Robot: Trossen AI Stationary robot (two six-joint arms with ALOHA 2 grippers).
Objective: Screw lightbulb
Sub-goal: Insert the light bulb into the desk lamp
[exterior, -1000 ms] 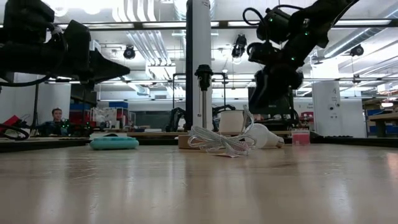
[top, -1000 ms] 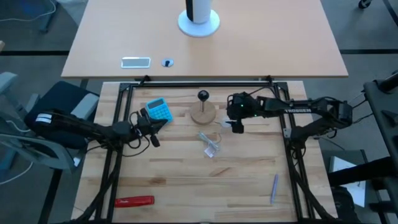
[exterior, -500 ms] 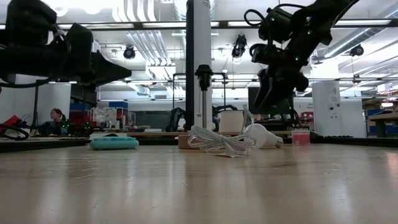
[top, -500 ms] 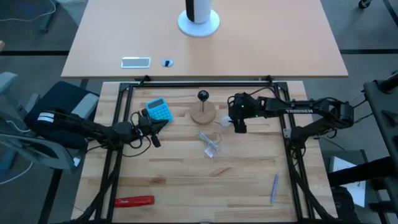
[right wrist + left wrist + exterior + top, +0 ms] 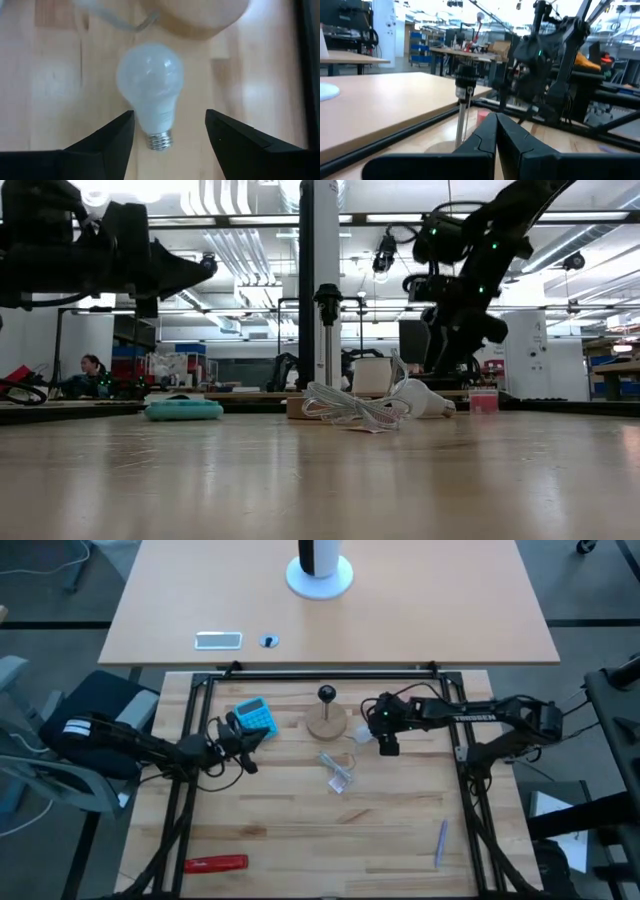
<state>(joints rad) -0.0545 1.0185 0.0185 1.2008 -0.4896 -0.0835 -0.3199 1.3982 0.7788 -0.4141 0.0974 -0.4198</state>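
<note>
1. Right gripper [image 5: 169,131] sits directly above the small white globe lightbulb [image 5: 150,87] w/ short silvery screw base; fingers [image 5: 107,136] spread wide, one each side of the bulb's neck, not touching it.
2. Bulb lies on its side on the light wooden slatted table [image 5: 330,830], roughly table centre, just right of the round wooden disc [image 5: 327,722]; screw base points away from the disc. In the high view the bulb is partly visible just left of the right gripper [image 5: 388,738].
3. Disc carries an upright thin metal rod w/ black socket on top [image 5: 327,298]; low view shows the bulb [image 5: 418,397] on the table right of the rod, right gripper [image 5: 455,355] low above it.
4. Bundled pale cord lies near side of the disc, close to the bulb; whether they touch, can't tell.
5. Left gripper [image 5: 243,740] hangs above the table's left part, beside the turquoise calculator [image 5: 256,717]; left wrist view shows its fingers [image 5: 512,140] pressed together, nothing between them.
6. Other items, well apart from the bulb: red-handled tool [image 5: 216,863] at near-left, blue pen [image 5: 440,843] at near-right.
7. Far side: white round lamp base [image 5: 320,573] on the tan desk [image 5: 450,610].
</note>
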